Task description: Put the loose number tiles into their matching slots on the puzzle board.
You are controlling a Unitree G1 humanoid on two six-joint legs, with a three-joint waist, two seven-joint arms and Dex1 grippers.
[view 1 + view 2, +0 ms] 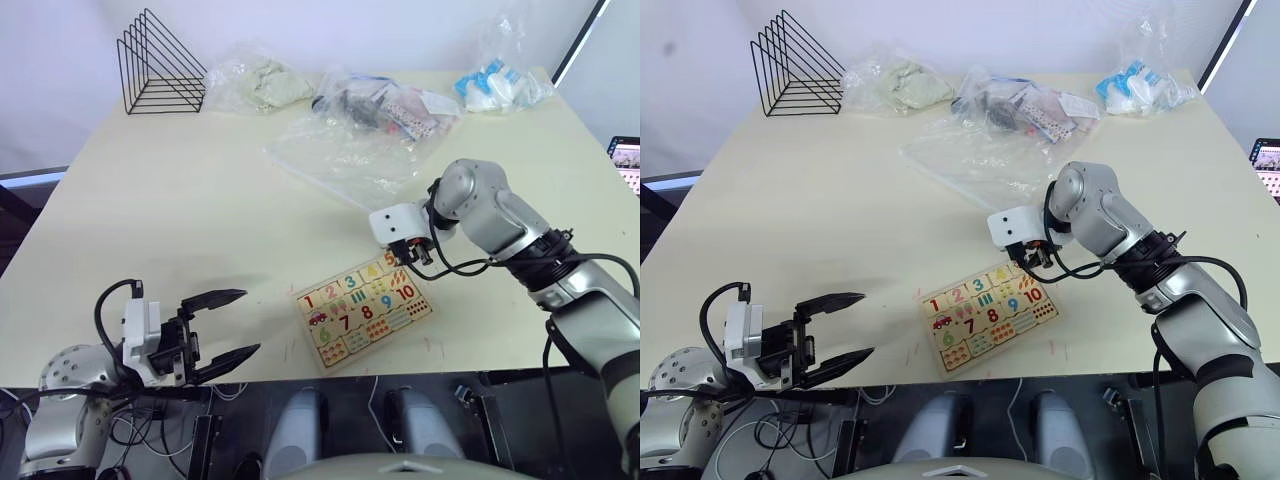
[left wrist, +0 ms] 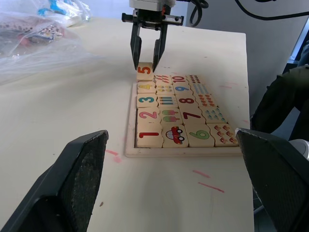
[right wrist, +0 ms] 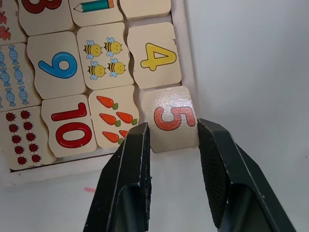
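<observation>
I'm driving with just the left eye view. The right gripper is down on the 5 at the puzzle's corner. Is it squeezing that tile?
Observer: Yes. In the right wrist view the right gripper has one of its jaws against each side of the 5 tile.
Operator: Is the 5 down in its slot?
Observer: Not yet. It lies over the rim at a corner of the puzzle board, out of line with the 4 tile.
Operator: What picture goes beside it?
Observer: The carrot tile, which has orange carrots on it and sits between the 5 and the 10.
</observation>
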